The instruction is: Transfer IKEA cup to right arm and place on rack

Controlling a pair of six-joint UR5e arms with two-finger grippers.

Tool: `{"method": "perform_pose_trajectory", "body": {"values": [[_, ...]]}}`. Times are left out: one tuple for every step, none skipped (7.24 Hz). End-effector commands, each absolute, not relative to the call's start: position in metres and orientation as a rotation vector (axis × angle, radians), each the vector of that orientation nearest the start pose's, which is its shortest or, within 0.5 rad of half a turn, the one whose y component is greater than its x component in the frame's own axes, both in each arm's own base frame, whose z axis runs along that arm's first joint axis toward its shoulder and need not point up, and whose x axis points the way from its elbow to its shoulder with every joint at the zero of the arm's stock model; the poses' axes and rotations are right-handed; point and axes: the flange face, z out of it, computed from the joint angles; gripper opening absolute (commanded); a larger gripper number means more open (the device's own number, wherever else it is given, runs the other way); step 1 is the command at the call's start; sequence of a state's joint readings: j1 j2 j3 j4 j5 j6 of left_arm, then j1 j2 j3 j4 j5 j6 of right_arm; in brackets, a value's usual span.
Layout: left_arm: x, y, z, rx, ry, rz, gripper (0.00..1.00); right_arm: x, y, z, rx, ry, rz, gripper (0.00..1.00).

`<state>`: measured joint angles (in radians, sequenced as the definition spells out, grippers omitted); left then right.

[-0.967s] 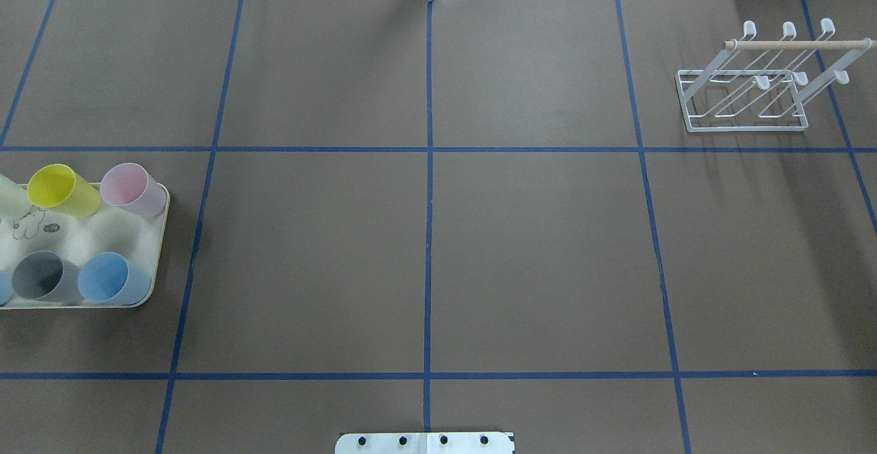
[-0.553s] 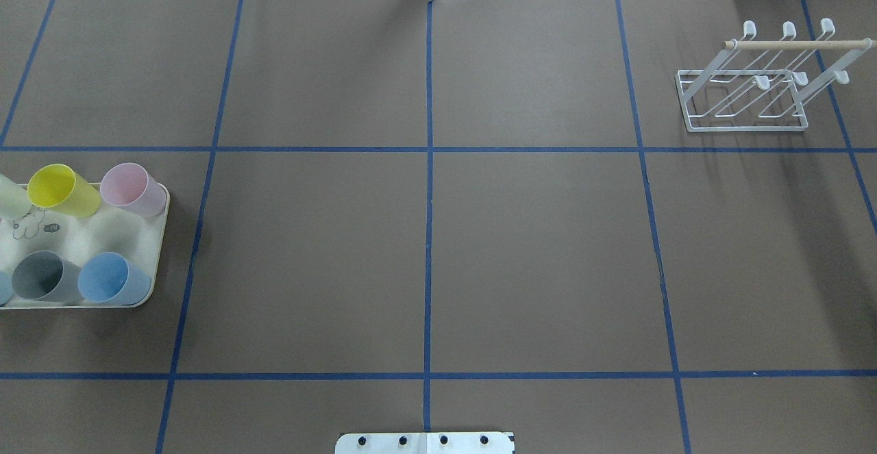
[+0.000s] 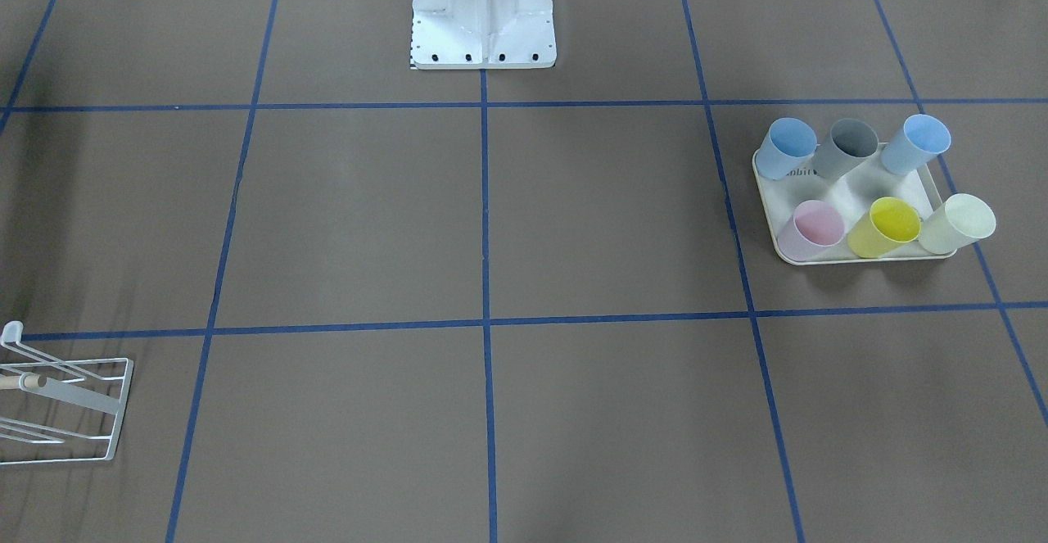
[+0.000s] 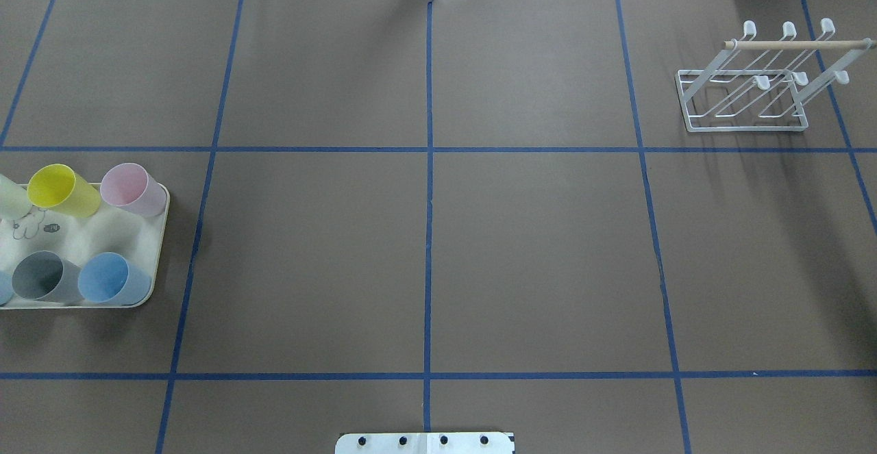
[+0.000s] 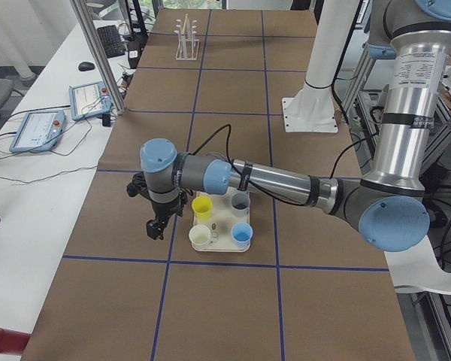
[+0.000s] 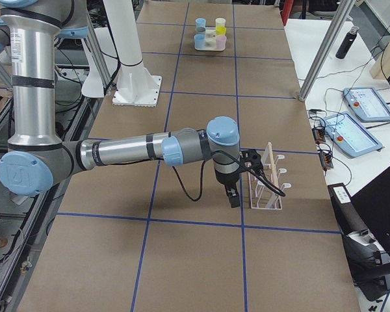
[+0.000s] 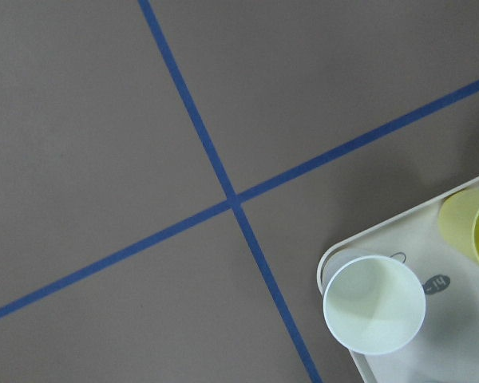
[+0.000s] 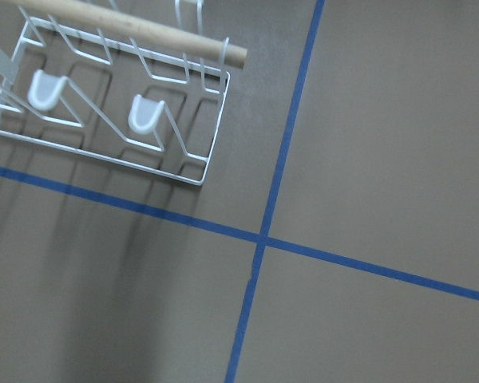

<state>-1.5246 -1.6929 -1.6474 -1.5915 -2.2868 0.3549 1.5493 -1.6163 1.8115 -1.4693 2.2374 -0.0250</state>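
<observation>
Several pastel IKEA cups stand on a cream tray (image 4: 156,235) at the table's left: yellow (image 4: 58,189), pink (image 4: 131,187), grey (image 4: 42,277), blue (image 4: 109,279) and pale green (image 7: 374,303). The white wire rack (image 4: 747,94) with its wooden dowel stands at the far right and holds no cup. My left gripper (image 5: 156,226) hangs beside the tray's outer edge, seen only in the exterior left view. My right gripper (image 6: 233,197) hangs next to the rack (image 6: 266,179), seen only in the exterior right view. I cannot tell whether either is open or shut.
Blue tape lines divide the brown table cover into squares. The robot's white base (image 3: 483,11) sits at the middle of the near edge. Tablets and cables (image 6: 354,127) lie on the side table beyond the rack.
</observation>
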Motion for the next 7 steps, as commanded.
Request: {"method": "perform_pose_trajectory", "body": {"values": [[-0.042, -0.553, 0.563, 0.385, 0.685, 0.417, 1.0, 0.055, -0.483, 0.526, 0.316, -0.761, -0.072, 1.0], [-0.042, -0.551, 0.562, 0.392, 0.691, 0.378, 1.0, 0.042, -0.473, 0.522, 0.402, -0.778, -0.127, 1.0], [-0.038, -0.547, 0.566, 0.349, 0.709, 0.292, 1.0, 0.017, -0.467, 0.523, 0.42, -0.82, -0.179, 0.99], [-0.036, -0.536, 0.581, 0.334, 0.712, 0.284, 1.0, -0.003, -0.462, 0.51, 0.389, -0.884, -0.145, 0.99], [-0.033, -0.519, 0.606, 0.319, 0.718, 0.262, 1.0, -0.037, -0.456, 0.506, 0.344, -0.913, -0.104, 0.99], [-0.02, -0.501, 0.63, 0.314, 0.739, 0.193, 1.0, -0.06, -0.453, 0.504, 0.346, -0.91, -0.079, 1.0], [0.011, -0.488, 0.653, 0.324, 0.776, 0.145, 1.0, -0.078, -0.45, 0.5, 0.336, -0.906, -0.091, 1.0]]}}
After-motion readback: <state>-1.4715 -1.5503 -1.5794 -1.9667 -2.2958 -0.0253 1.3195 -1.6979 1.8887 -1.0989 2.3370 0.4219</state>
